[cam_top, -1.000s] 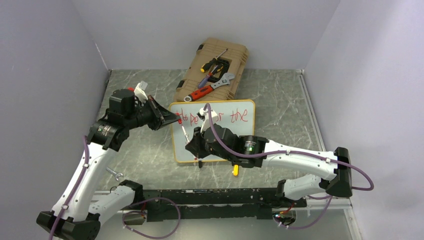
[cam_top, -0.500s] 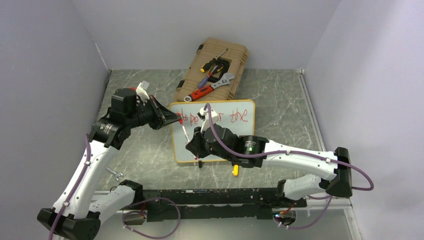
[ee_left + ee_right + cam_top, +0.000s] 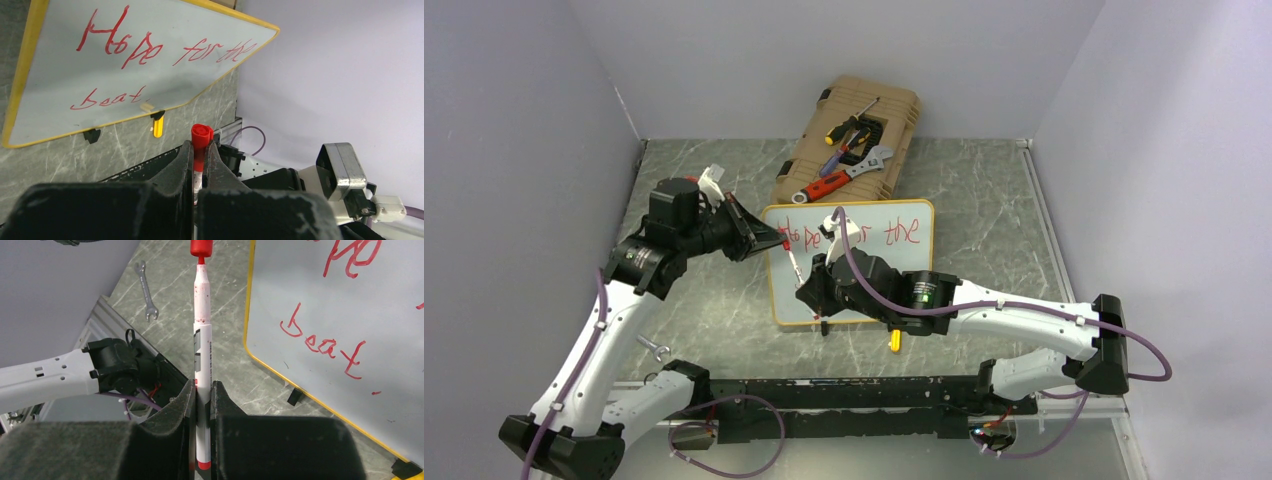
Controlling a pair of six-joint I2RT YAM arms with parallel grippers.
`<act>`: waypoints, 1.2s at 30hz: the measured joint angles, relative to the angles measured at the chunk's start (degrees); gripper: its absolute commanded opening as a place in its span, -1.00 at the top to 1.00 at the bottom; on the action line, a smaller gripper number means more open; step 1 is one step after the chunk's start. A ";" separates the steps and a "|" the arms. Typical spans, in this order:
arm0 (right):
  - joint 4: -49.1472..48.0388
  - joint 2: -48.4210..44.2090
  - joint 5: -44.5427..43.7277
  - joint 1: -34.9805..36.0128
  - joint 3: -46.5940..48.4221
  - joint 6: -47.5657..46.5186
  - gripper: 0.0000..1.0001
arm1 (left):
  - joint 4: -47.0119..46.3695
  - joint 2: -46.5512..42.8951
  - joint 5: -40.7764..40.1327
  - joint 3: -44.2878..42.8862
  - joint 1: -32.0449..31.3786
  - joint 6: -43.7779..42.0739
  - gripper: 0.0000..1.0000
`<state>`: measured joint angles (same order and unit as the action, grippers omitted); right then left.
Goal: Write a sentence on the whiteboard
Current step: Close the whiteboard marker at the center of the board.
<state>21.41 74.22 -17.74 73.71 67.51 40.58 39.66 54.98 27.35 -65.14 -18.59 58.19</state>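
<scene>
The whiteboard (image 3: 902, 265) lies flat mid-table with its yellow-orange frame. Its red sentence (image 3: 145, 52) reads "Hope for the" with "beat." (image 3: 320, 346) on a second line. My right gripper (image 3: 202, 386) is shut on the white marker (image 3: 202, 340), over the board's left edge, with the stained tip pointing at the left arm. My left gripper (image 3: 200, 146) is shut on the red cap (image 3: 202, 134) and holds it right at the marker tip. In the right wrist view the cap (image 3: 200, 246) sits at the very tip. In the top view both grippers (image 3: 776, 240) (image 3: 809, 290) meet over the board's left side.
A tan tool case (image 3: 824, 120) with screwdrivers and a wrench on it lies behind the board. A small spanner (image 3: 653, 347) rests on the table near the left arm's base. A small yellow piece (image 3: 894, 340) lies in front of the board, by its black feet (image 3: 91, 135).
The left arm has shifted slightly, bringing the cap closer to the marker tip. The right arm and the board have stayed put.
</scene>
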 measured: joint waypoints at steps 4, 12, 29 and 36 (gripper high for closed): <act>0.00 -0.11 0.00 0.00 0.00 0.02 1.00 | 0.17 0.00 -0.11 0.31 -0.04 0.00 1.00; 0.07 -0.26 0.00 0.00 0.00 0.11 1.00 | 0.07 -0.09 -0.11 0.31 -0.24 0.00 1.00; 2.56 0.04 -0.13 -0.02 0.98 0.63 1.00 | -2.49 -2.27 1.36 3.37 -0.52 0.52 1.00; 3.45 0.22 0.37 -0.46 1.84 0.44 1.00 | -3.58 -2.75 1.33 4.02 -0.52 0.94 1.00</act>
<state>24.86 74.43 -17.37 73.25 69.34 41.01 36.07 52.23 28.69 -61.12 -19.11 59.13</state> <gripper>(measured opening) 0.110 0.036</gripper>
